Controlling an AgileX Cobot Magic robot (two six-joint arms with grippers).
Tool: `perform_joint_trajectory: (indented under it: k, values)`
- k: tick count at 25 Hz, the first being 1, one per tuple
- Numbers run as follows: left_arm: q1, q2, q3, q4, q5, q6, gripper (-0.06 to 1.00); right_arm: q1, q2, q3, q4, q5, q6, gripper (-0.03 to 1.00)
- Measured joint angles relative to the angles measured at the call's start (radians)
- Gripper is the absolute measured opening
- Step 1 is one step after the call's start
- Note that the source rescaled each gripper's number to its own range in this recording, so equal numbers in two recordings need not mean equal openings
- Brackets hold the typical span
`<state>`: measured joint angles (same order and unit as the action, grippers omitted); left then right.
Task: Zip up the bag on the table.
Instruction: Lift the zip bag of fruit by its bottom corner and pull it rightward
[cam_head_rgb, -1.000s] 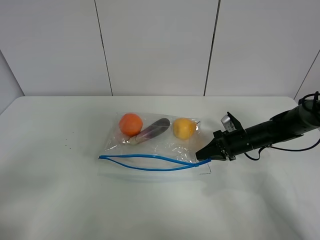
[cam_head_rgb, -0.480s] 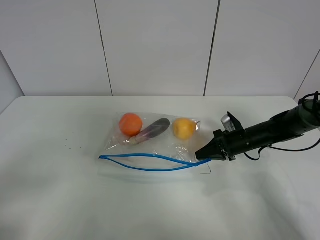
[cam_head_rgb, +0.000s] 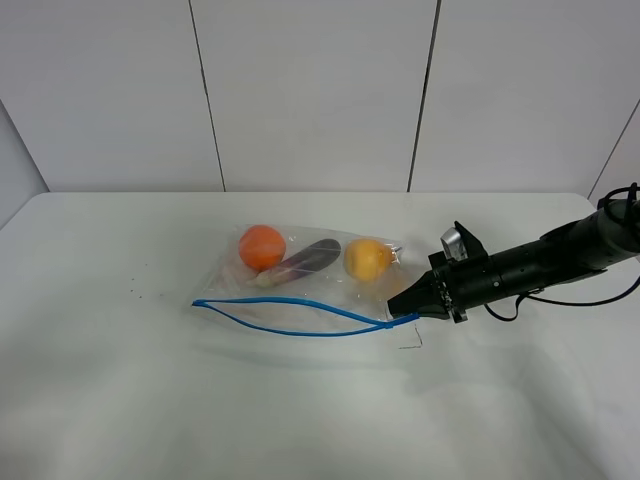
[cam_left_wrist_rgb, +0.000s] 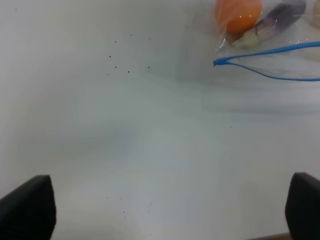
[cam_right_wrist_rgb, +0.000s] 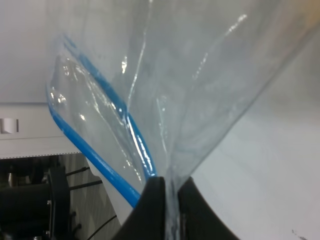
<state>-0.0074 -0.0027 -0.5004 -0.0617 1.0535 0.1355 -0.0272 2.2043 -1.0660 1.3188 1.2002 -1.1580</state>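
The clear bag (cam_head_rgb: 320, 290) lies in the middle of the white table (cam_head_rgb: 100, 390), with an orange, a purple and a yellow piece of produce inside. Its blue zipper strip (cam_head_rgb: 290, 322) runs along the near edge and gapes apart at the left. My right gripper (cam_head_rgb: 404, 304) is shut on the bag's right end by the strip; in the right wrist view the right gripper (cam_right_wrist_rgb: 170, 200) pinches the crinkly plastic with the blue zipper strip (cam_right_wrist_rgb: 95, 155) beside it. My left gripper (cam_left_wrist_rgb: 165, 207) is open, hanging over bare table away from the bag (cam_left_wrist_rgb: 260, 35).
White wall panels (cam_head_rgb: 310, 90) stand behind the table. A few dark specks (cam_head_rgb: 135, 292) dot the tabletop left of the bag. My right arm (cam_head_rgb: 540, 262) stretches in low from the right edge, with cables trailing behind it.
My right gripper has risen slightly with the bag's right corner. The zipper strip has pulled tauter and its left end has shifted a little farther back on the table.
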Motion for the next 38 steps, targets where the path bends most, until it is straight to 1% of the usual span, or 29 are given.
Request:
perform_joint_trajectory:
  k: [3, 4, 7, 10, 13, 14, 16, 20, 23, 25, 28, 30, 33, 36, 38]
  values:
    - [0.0, 0.0, -0.002, -0.021, -0.007, 0.0, 1.0, 0.0, 0.0, 0.0, 0.0, 0.0, 0.004, 0.0]
    - [0.0, 0.013, -0.007, -0.044, -0.012, -0.001, 1.0, 0.0, 0.0, 0.0, 0.0, 0.0, 0.006, 0.0]
    - [0.0, 0.115, -0.025, -0.159, -0.071, 0.018, 1.0, 0.0, 0.0, 0.0, 0.0, 0.001, 0.007, 0.0]
    - [0.0, 0.272, -0.036, -0.294, -0.159, 0.122, 1.0, 0.0, 0.0, 0.0, 0.0, 0.001, 0.012, 0.0]
    - [0.0, 0.45, -0.057, -0.451, -0.249, 0.281, 1.0, 0.0, 0.0, 0.0, 0.001, 0.001, 0.015, 0.0]
    - [0.0, 0.514, -0.07, -0.482, -0.274, 0.323, 1.0, 0.0, 0.0, 0.0, 0.001, 0.001, 0.017, 0.0]
    - [0.0, 0.627, -0.101, -0.515, -0.314, 0.415, 1.0, 0.0, 0.0, 0.0, 0.002, 0.001, 0.023, 0.0]
    - [-0.004, 0.802, -0.169, -0.521, -0.405, 0.568, 0.99, 0.0, 0.0, 0.0, 0.003, 0.002, 0.031, 0.0]
    - [-0.055, 0.878, -0.197, -0.518, -0.486, 0.649, 0.99, 0.0, 0.0, 0.0, 0.003, 0.002, 0.034, 0.0]
    - [-0.135, 0.908, -0.202, -0.489, -0.556, 0.674, 0.99, 0.0, 0.0, 0.0, 0.003, 0.002, 0.034, 0.0]
    - [-0.29, 0.958, -0.202, -0.389, -0.668, 0.675, 0.99, 0.0, 0.0, -0.002, 0.005, 0.003, 0.041, 0.0]
    - [-0.397, 1.01, -0.202, -0.274, -0.747, 0.635, 0.99, 0.0, 0.0, -0.011, 0.006, 0.005, 0.056, 0.0]
    - [-0.549, 1.118, -0.203, -0.077, -0.847, 0.531, 0.99, 0.0, 0.0, -0.035, 0.007, 0.006, 0.086, 0.0]
    - [-0.651, 1.243, -0.203, 0.127, -0.921, 0.396, 0.99, 0.0, 0.001, -0.056, 0.009, 0.006, 0.117, 0.0]
    - [-0.692, 1.322, -0.205, 0.254, -0.958, 0.297, 0.99, 0.0, 0.001, -0.061, 0.01, 0.006, 0.131, 0.0]
